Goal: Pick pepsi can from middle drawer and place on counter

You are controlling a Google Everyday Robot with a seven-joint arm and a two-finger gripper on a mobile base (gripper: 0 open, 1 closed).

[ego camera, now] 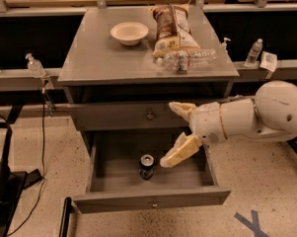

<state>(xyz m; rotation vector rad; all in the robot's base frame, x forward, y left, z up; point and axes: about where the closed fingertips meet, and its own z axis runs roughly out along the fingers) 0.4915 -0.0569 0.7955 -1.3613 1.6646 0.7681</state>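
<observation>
The pepsi can (146, 166) stands upright in the open middle drawer (118, 157), near the middle of its flat bottom. It is dark with a silver top. My gripper (171, 134) is open, with one cream finger (180, 108) up by the closed upper drawer front and the other finger (179, 153) down over the drawer, just right of the can. It holds nothing. The grey counter (98, 56) is the cabinet's top, above the drawers.
On the counter sit a white bowl (129, 32), a chip bag (169, 27) and a lying clear water bottle (188, 59). Small bottles (254, 52) stand on side ledges. Cables and a dark base (5, 186) lie on the floor at left.
</observation>
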